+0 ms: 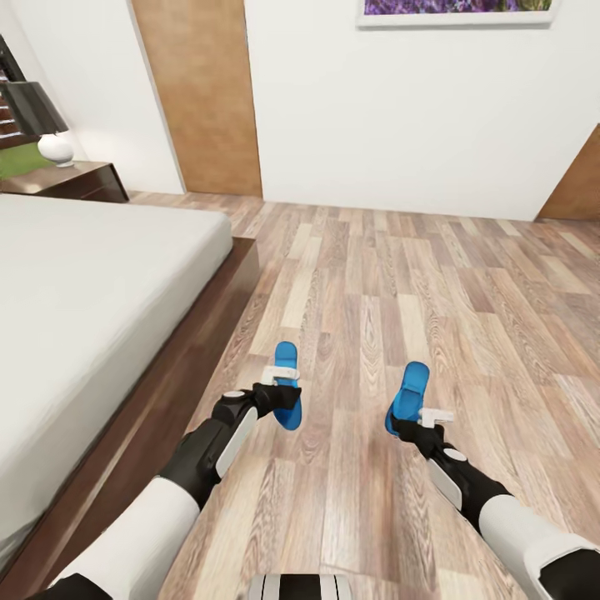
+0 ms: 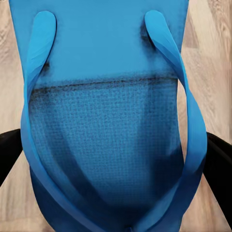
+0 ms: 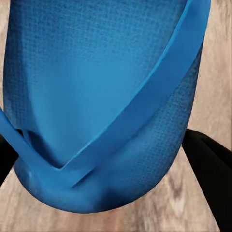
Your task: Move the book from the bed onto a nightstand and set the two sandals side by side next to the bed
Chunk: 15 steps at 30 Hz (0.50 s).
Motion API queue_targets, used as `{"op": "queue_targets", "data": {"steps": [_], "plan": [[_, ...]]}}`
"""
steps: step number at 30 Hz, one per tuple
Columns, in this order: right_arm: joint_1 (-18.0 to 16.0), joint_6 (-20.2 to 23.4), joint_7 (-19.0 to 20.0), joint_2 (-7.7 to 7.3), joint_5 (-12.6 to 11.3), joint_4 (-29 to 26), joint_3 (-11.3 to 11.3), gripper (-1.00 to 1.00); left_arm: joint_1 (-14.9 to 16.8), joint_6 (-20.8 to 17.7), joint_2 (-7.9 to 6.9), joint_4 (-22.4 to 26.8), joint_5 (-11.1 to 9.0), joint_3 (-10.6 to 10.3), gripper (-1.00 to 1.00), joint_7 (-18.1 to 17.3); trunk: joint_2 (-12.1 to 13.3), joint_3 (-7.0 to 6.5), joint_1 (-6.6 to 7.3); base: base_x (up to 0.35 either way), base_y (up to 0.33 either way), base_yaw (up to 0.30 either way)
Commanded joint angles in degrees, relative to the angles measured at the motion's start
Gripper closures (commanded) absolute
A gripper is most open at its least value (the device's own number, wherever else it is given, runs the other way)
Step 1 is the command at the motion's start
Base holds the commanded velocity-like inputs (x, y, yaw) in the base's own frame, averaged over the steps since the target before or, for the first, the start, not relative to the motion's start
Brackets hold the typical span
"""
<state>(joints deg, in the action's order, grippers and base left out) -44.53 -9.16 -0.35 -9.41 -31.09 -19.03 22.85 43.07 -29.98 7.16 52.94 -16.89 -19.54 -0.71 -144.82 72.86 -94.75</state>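
Over the brown wood-plank floor (image 1: pixel 467 275), each arm carried one bright blue flat-soled flip-flop. The left gripper (image 1: pixel 279 400) had its black fingers (image 2: pixel 8 154) closed against the two edges of the left sandal (image 1: pixel 286 383), which hung near the dark wood frame of the low platform bed (image 1: pixel 208 333) with its pale grey mattress. The right gripper (image 1: pixel 412 427) pinched the right sandal (image 1: pixel 408 396) the same way, its black fingers (image 3: pixel 212 169) at either side of the sole. The two sandals were well apart, side by side. Beyond the bed stood a dark brown wooden nightstand (image 1: pixel 83 179) bearing a white-based lamp with a black shade (image 1: pixel 42 121).
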Motion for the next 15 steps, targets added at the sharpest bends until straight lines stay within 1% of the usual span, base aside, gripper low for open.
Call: {"op": "queue_targets", "data": {"steps": [1,2,3,5,6,7,8,9,10,11,12,13,15], "plan": [[0.0,-0.2,0.8,-0.47,-0.6,-0.5,0.5,1.0,0.0,-0.2,0.04,-0.4,-0.1,0.0,1.0,-0.1,0.0,-0.18,0.03,0.0,-0.018,0.0],[0.0,-0.2,1.4,-1.12,-0.6,-1.9,0.5,1.0,0.0,-0.1,0.05,-1.1,-0.1,0.0,1.0,-0.1,0.0,-0.41,0.06,0.0,-0.009,0.0],[0.0,0.1,2.0,-2.4,-0.6,-6.4,0.5,1.0,0.1,0.9,0.11,-4.5,-0.1,0.0,1.0,-0.1,0.0,-0.63,0.08,0.0,-0.001,0.0],[0.0,0.2,2.1,-2.59,-0.6,-7.8,0.4,1.0,0.3,3.3,0.29,-7.3,-0.4,0.0,1.0,-0.1,0.1,-1.07,0.13,0.0,0.0,0.0],[0.0,0.2,2.1,-2.65,-0.6,-8.5,0.3,1.0,0.5,4.8,0.5,-8.9,-1.0,0.0,1.0,-0.1,0.1,-1.29,0.16,0.0,0.0,0.0],[0.0,0.3,2.1,-3.1,-0.6,-10.2,0.4,1.0,0.9,7.3,0.8,-11.7,-2.5,0.0,1.0,0.0,0.1,-1.51,0.19,0.0,0.0,0.0],[0.2,0.5,2.1,-4.09,-0.7,-12.6,0.4,1.0,1.2,8.6,0.88,-13.6,-3.6,-0.1,1.0,0.1,0.1,-1.73,0.21,0.0,0.0,0.0],[0.7,0.7,2.1,-4.89,-0.7,-14.8,0.5,1.0,1.4,9.1,0.89,-14.4,-4.0,-0.1,1.0,0.1,0.1,-1.96,0.24,0.0,0.0,0.0],[0.9,0.8,2.0,-5.16,-0.7,-15.5,0.4,1.0,1.4,9.3,0.88,-14.6,-4.1,-0.1,1.0,0.1,0.1,-2.18,0.26,0.0,0.0,0.0],[1.6,1.3,2.0,-6.09,-0.7,-17.5,0.4,1.0,1.4,9.5,0.86,-14.9,-4.2,-0.1,1.0,0.2,0.1,-2.4,0.29,0.0,0.0,0.0],[1.8,1.5,2.0,-6.4,-0.7,-18.1,0.4,1.0,1.4,9.6,0.85,-15.0,-4.2,-0.1,1.0,0.3,0.1,-2.62,0.31,0.0,0.0,0.0],[2.4,2.0,1.9,-7.17,-0.7,-19.5,0.4,1.0,1.5,10.1,0.84,-15.1,-4.1,-0.1,1.0,0.4,0.2,-2.84,0.34,0.0,0.0,0.0],[3.4,2.4,1.7,-7.62,-0.7,-20.7,0.5,1.0,1.5,11.2,0.84,-14.6,-3.7,-0.5,1.0,0.5,0.2,-3.29,0.39,0.0,0.0,0.0]]}}
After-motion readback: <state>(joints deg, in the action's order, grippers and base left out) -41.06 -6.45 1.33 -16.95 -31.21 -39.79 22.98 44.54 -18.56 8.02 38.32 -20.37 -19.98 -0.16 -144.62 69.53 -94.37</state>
